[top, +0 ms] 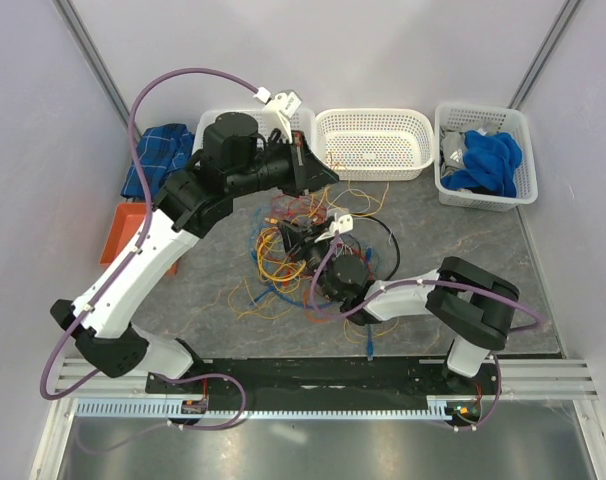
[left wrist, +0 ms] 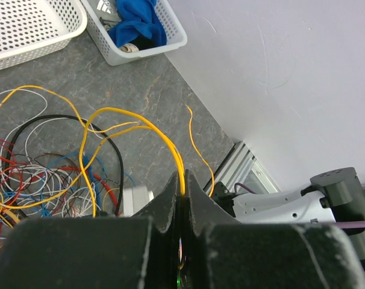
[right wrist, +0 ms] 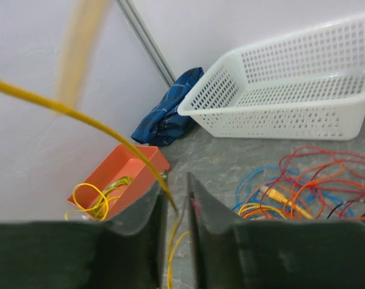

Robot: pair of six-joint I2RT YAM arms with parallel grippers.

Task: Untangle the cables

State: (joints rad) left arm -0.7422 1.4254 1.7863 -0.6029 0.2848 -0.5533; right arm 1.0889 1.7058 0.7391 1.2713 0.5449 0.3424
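Note:
The cables (top: 283,262) lie in a jumble of yellow, orange, red, blue and white wires in the middle of the table, with a black loop (top: 388,240) at their right. My left gripper (top: 328,175) hangs above the far side of the pile. In the left wrist view it (left wrist: 182,180) is shut on a yellow wire (left wrist: 164,139) that arches up from the pile. My right gripper (top: 288,238) is well above the pile. In the right wrist view its jaws (right wrist: 176,186) stand a narrow gap apart, with a yellow wire (right wrist: 110,133) running between them.
An orange tray (top: 111,235) at the left holds coiled yellow wires (right wrist: 98,201). Three white baskets stand along the back: left (top: 208,125), middle (top: 373,113), right (top: 483,106) with a blue cloth. A blue plaid cloth (top: 158,155) lies at the back left.

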